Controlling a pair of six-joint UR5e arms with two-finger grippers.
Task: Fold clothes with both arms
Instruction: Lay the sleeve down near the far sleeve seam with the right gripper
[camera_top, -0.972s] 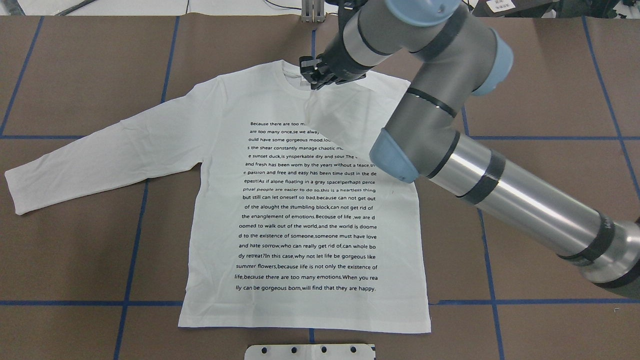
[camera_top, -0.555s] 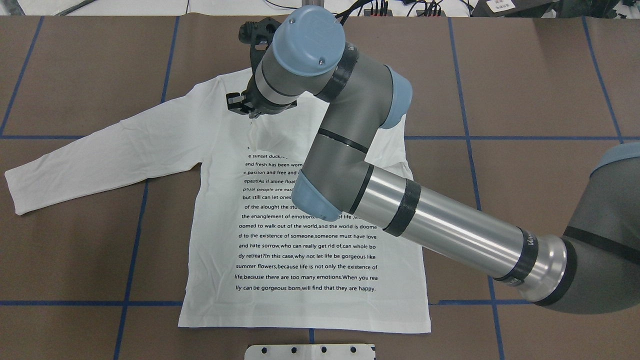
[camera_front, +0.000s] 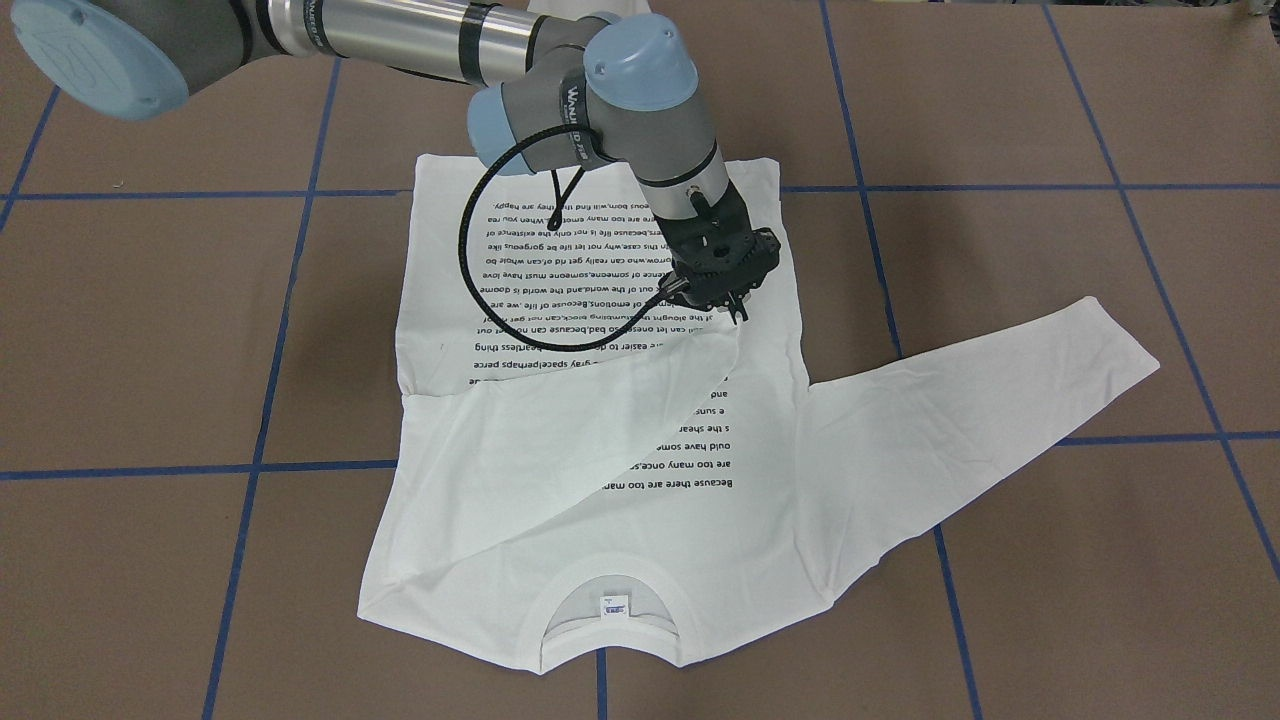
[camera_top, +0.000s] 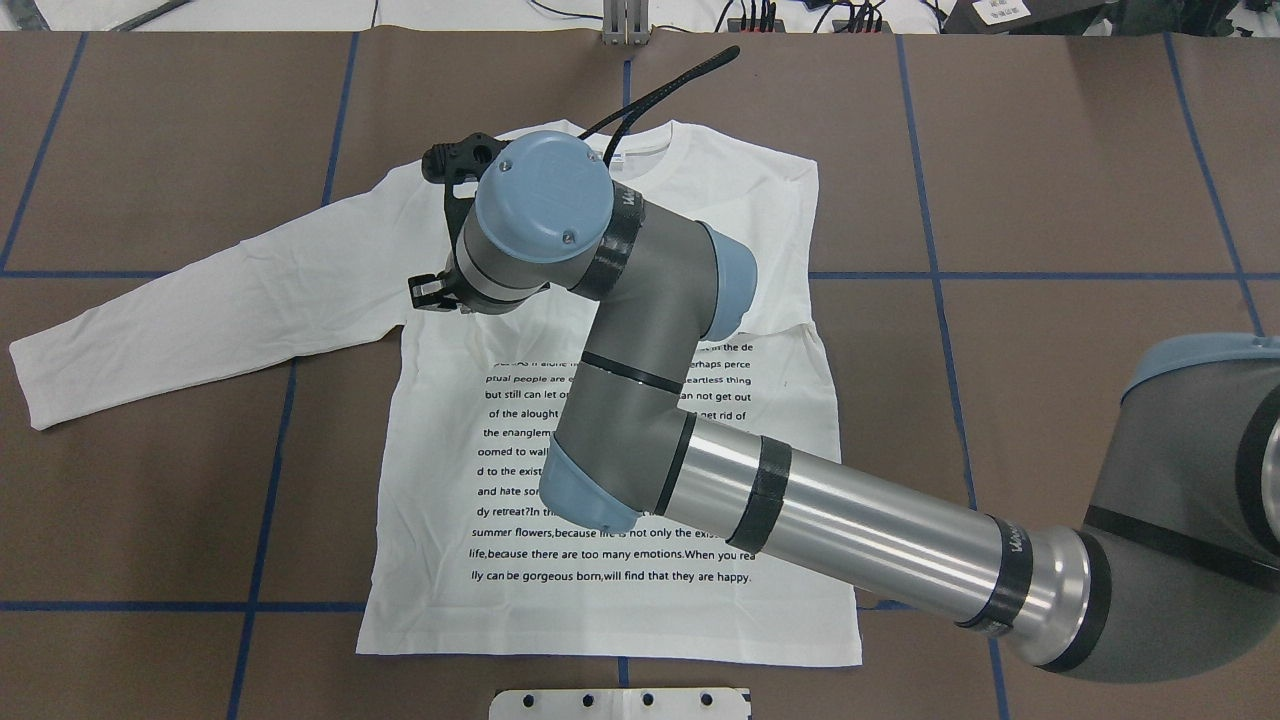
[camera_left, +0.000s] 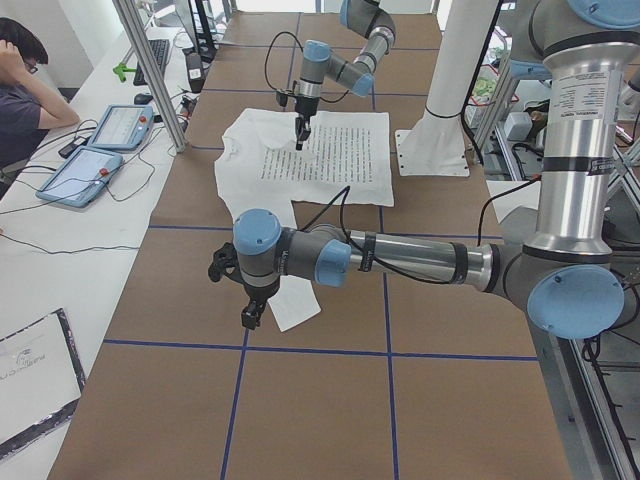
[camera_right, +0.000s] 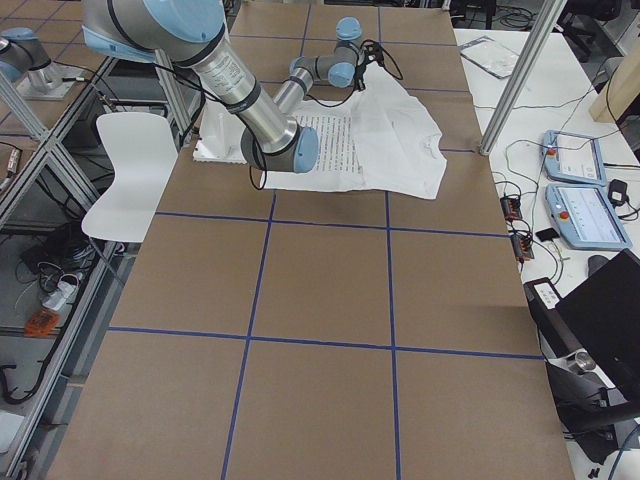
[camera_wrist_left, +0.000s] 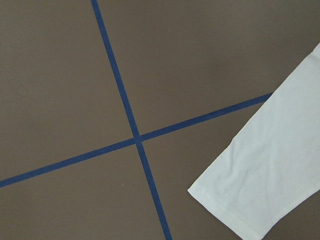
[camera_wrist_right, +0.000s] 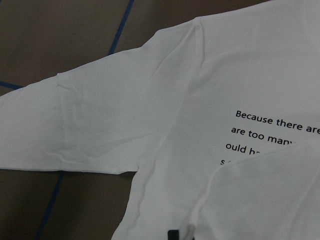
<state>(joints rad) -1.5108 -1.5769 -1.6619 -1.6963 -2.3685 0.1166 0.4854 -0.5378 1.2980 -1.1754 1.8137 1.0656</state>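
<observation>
One shirt (camera_front: 560, 560) flat, print up, mid tabletop (camera_front: 1050, 560), my right pincer (camera_front: 737, 312) pinching its sleeve, folded across the chest, my left pincer (camera_left: 250, 318) near the other cuff, open and empty.

The overhead camera sits behind the robot and looks forward and down on the table (camera_top: 1100, 200), so the shirt (camera_top: 430, 560) print reads upright. The front camera faces it from across the table, steeply down, and shows the same shirt upside down, collar nearest. Two side cameras look along the table from its ends, farther off. The left wrist camera is close over a sleeve end (camera_wrist_left: 270, 190) and crossed blue tape (camera_wrist_left: 136, 139). The right wrist camera is close on the shirt's shoulder.
</observation>
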